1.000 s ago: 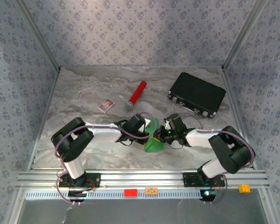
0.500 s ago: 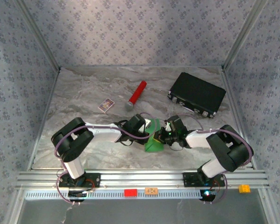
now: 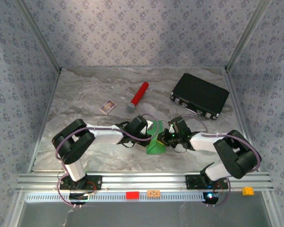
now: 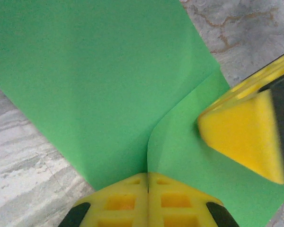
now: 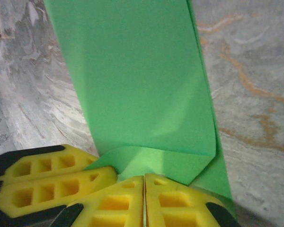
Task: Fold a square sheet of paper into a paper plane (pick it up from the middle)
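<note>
Both arms fold low, elbows out at 8 and 4 o'clock. The left gripper (image 3: 152, 136) points toward 3 o'clock, the right gripper (image 3: 164, 137) toward 9. Their tips nearly meet, the left pinched tight on the square sheet of paper (image 3: 156, 146), the right sliding over it.

Top camera overlooks the table (image 3: 85, 94); both wrist cameras closely share the green sheet (image 4: 94, 71).
</note>
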Robot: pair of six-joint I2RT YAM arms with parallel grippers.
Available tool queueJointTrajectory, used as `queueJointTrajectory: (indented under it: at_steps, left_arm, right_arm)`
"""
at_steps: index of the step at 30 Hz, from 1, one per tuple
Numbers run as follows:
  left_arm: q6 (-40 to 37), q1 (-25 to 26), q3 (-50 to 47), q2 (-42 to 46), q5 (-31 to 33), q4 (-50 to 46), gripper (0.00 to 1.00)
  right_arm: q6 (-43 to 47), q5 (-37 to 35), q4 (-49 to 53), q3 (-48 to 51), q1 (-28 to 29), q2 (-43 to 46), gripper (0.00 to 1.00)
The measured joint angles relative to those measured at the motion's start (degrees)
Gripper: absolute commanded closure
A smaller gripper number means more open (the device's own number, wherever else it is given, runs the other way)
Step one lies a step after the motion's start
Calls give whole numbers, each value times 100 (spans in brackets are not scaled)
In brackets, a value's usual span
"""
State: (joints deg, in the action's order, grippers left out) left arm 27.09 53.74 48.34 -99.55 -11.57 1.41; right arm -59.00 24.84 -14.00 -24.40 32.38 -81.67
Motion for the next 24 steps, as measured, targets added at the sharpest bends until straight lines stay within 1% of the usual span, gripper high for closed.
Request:
queueJointTrajectory:
  at_steps: [6,11,16,20,24]
  left_arm:
    - [0,-2,0,0,0,0,100]
    - [0,0,0,0,0,0,100]
    - [0,-2,0,0,0,0,100]
    - [0,0,0,0,-4,9,100]
    - [0,-2,0,0,-2,0,100]
  right_arm:
    - [52,-4,188,-304,-216,70,88]
    - [122,46,223,-415,-208,-186,89]
    - [184,28,282,-291,-251,-428,89]
    - [184,133,-11,-136,-328,-407,89]
    - [184,116,87,-129,-328,-273,88]
